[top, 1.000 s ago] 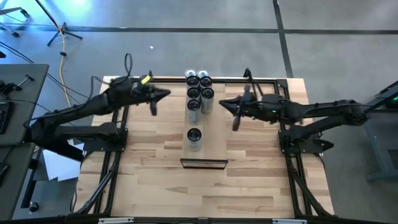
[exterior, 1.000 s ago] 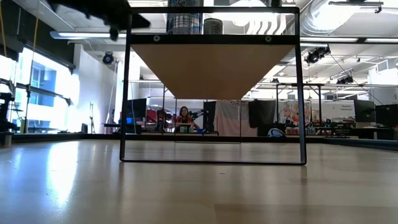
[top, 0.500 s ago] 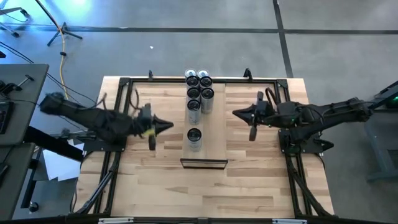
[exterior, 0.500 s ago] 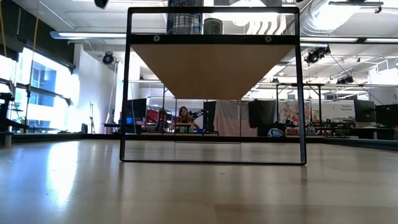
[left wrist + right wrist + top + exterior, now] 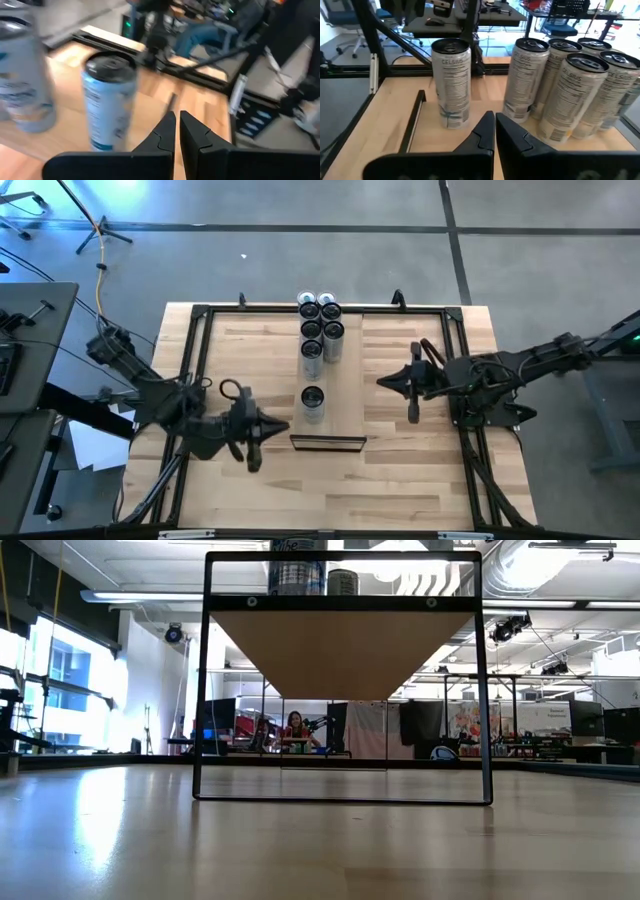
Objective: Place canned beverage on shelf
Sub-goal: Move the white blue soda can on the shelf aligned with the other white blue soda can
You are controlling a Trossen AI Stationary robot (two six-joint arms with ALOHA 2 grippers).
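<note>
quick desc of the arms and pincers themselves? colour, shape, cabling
Both arms are matte black, slim and jointed. The left pincer and right pincer each taper to two dark angular fingers, meeting in a point. Black cables loop beside the left arm's wrist; there is a small green light behind the right arm. No other markings are readable.

In the low view the shelf (image 5: 340,645) hides all but parts of two cans (image 5: 297,576), the nearer one's top cut off at the picture's upper edge. Ahead of the left claw (image 5: 177,131), one can (image 5: 107,102) is blurred, its label unreadable, and another can (image 5: 22,75) to its left is cropped.
</note>
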